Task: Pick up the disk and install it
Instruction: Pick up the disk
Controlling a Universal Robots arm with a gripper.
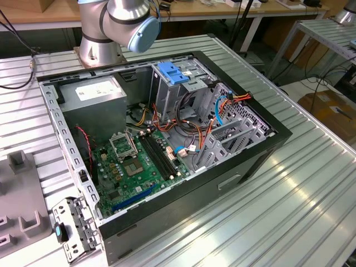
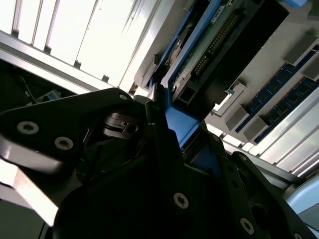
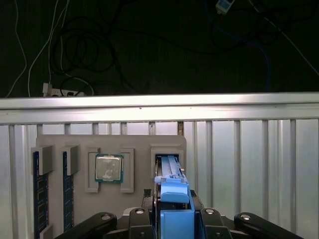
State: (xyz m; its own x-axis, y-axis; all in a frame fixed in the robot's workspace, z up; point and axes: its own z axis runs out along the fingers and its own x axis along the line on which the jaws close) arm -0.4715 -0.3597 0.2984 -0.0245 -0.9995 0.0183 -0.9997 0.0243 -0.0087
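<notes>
Gripper (image 3: 173, 209) fingers (image 2: 158, 124) are clamped snug on the disk (image 3: 173, 189), pinching its blue rails, with the disk standing edge-up at the grey tray's (image 3: 129, 144) slot.

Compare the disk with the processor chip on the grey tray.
The disk stands on edge; the processor chip lies flat in its recess. The disk has blue rails; the chip shows a silver top. The gripper clamps the disk; the chip sits untouched. Both are at the grey tray.

Computer case (image 1: 189, 214), grey tray (image 1: 22, 206) on table (image 1: 311, 189)
</notes>
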